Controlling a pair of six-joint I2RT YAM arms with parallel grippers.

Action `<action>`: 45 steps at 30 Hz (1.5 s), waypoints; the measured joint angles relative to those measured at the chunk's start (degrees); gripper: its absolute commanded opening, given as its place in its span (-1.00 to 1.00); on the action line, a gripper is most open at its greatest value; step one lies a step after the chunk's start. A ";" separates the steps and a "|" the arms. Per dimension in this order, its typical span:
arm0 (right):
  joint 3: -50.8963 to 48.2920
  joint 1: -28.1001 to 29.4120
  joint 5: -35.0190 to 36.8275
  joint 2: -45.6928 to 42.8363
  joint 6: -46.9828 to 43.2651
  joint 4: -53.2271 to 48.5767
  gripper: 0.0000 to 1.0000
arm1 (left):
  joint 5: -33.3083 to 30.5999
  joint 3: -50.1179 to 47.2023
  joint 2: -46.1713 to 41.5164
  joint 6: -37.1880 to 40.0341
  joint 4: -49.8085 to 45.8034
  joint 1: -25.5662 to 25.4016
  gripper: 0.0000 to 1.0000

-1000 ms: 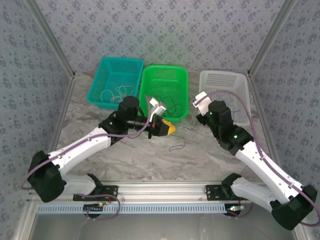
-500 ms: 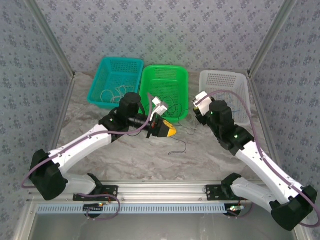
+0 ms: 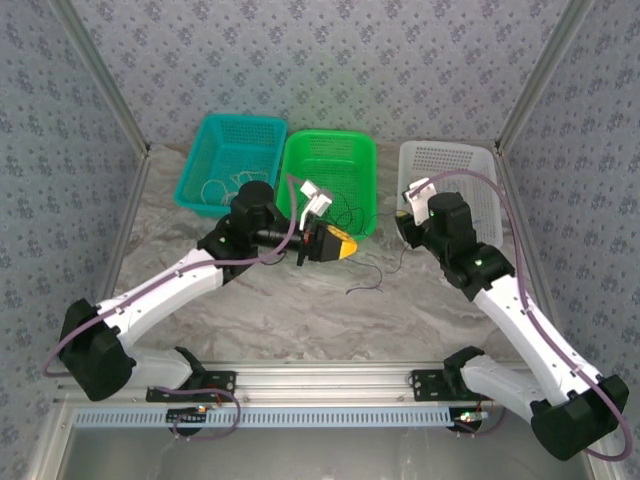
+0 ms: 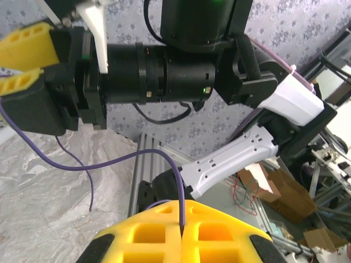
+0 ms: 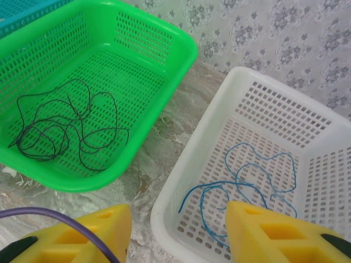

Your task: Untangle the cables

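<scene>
Marbled table bears a green basket at twelve o'clock and a white basket at one. Left gripper is clamped on a thin purple cable; right gripper gapes empty. Dark cables lie in green, blue cables in white.

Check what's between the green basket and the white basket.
Bare marbled table between the green basket and the white basket, nothing lying on that strip; the right wrist view shows it.

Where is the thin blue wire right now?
In the right wrist view, the thin blue wire lies in loose loops on the floor of the white plastic mesh basket, right of the green plastic basket.
</scene>
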 measured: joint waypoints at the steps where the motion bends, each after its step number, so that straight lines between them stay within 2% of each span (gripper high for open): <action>1: -0.11 -0.22 0.09 0.24 0.20 -0.39 -0.07 | -0.46 -0.15 -0.37 -0.28 0.26 0.28 -0.96; 5: -0.90 -2.40 0.15 1.68 1.62 -2.05 -0.23 | -2.10 -0.63 -3.43 -1.05 1.03 2.38 -0.95; 12: -2.67 -4.52 -1.97 2.32 3.52 -2.62 -0.40 | -3.45 1.22 -5.90 -1.05 0.96 5.46 -0.94; 18: -3.50 -4.52 -3.91 2.32 4.20 -2.54 -0.72 | -3.72 4.48 -4.50 -1.01 0.74 6.93 -0.94; 24: -3.50 -4.90 -5.70 2.32 4.39 -2.34 -0.72 | -3.69 7.50 -0.48 -1.29 0.81 9.27 -0.94; 25: -3.50 -4.96 -6.03 2.32 4.39 -2.25 -0.68 | -3.58 8.11 0.35 -1.29 0.76 9.90 -0.94; 26: -3.50 -5.09 -6.38 2.32 4.48 -2.08 -0.50 | -3.41 8.92 1.27 -1.33 0.68 10.40 -0.94; 27: -3.50 -5.18 -6.60 2.32 4.85 -1.92 -0.14 | -3.26 9.73 2.08 -1.29 0.48 10.82 -0.94; 28: -3.50 -5.31 -6.75 2.29 5.05 -1.75 0.35 | -3.23 10.86 3.10 -1.20 0.04 11.21 -0.94; 29: -3.50 -5.51 -6.93 2.29 5.09 -1.62 0.63 | -3.23 12.17 4.09 -0.96 -1.07 11.50 -0.94; 31: -3.50 -6.10 -7.17 2.23 5.68 -1.53 0.83 | -3.30 14.36 5.60 -0.04 -3.45 11.80 -0.94; 35: -3.50 -8.31 -8.00 0.33 8.02 -1.51 0.99 | -3.89 18.01 8.50 1.77 -8.70 13.42 -0.95; 40: -3.45 -10.56 -9.51 -4.17 9.77 -1.33 1.00 | -4.94 20.41 13.44 1.84 -10.08 17.03 -0.95; 45: -3.19 -10.88 -10.75 -4.76 10.91 -2.12 1.00 | -4.52 24.70 20.76 1.84 -10.23 18.69 -0.95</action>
